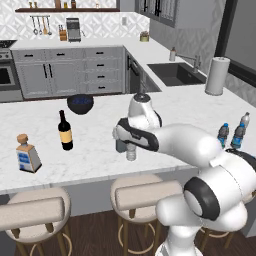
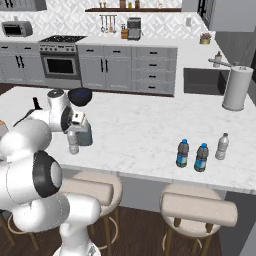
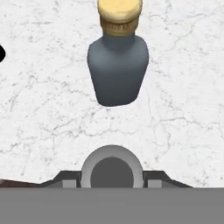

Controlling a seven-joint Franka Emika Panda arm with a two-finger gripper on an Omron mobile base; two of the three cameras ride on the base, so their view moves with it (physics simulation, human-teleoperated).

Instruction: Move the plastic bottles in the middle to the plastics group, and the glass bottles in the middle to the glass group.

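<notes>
White marble island counter (image 1: pixel 95 145) in a grey kitchen, stools along the near edge.

From my seat the pale water bottle (image 2: pixel 74 142) stands upright mid-counter, right under the gripper (image 2: pixel 76 131). In the hand view its dark grey cap (image 3: pixel 111 168) sits dead centre between the two finger tips (image 3: pixel 65 178), which flank it closely on both sides. I can't tell whether the pads actually touch the bottle, so grip is unconfirmed. In the left base view the same bottle (image 1: pixel 130 151) shows just below the wrist.

The squat grey-blue glass bottle (image 3: pixel 118 65) with tan stopper (image 3: pixel 119 11) stands just beside the pale one, on its far side. In the right base view it (image 2: pixel 85 135) is partly hidden behind the hand.

Plastics group (image 2: pixel 200 152) is well off to my right: two dark blue-capped bottles (image 2: pixel 183 153) close together and a clear grey-capped one (image 2: pixel 222 146) near them. Left base view shows part of that cluster (image 1: pixel 235 132) past the arm's elbow.

Glass group is on my left: dark wine bottle (image 1: pixel 64 131) with yellow label, and the square clear bottle (image 1: pixel 27 154) with cork and blue label nearer the counter's edge, apart from each other.

Further out: dark bowl (image 1: pixel 80 103) at the back of the island, paper towel roll (image 1: pixel 217 76) by the sink (image 1: pixel 175 74).
</notes>
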